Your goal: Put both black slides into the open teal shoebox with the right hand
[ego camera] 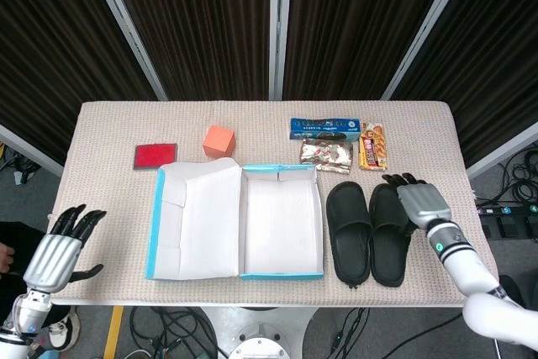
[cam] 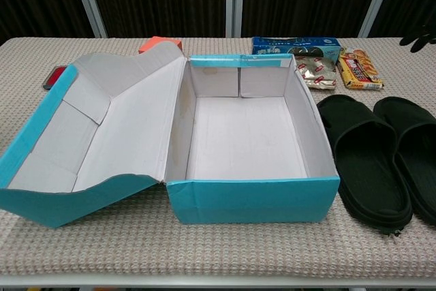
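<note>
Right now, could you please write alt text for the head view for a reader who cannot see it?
The right robot hand hovers open beside two black slides on a beige table, right of an open teal shoebox. Snack packets lie behind; the left robot hand hangs open off the table's near-left corner.

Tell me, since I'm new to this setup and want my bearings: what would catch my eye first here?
The open teal shoebox sits mid-table, white inside and empty, its lid folded out flat to the left. Right beside it lie the two black slides, side by side on the cloth. The right robot hand hangs over the outer slide's edge, holding nothing, while the left robot hand waits off the table's left corner.
</note>
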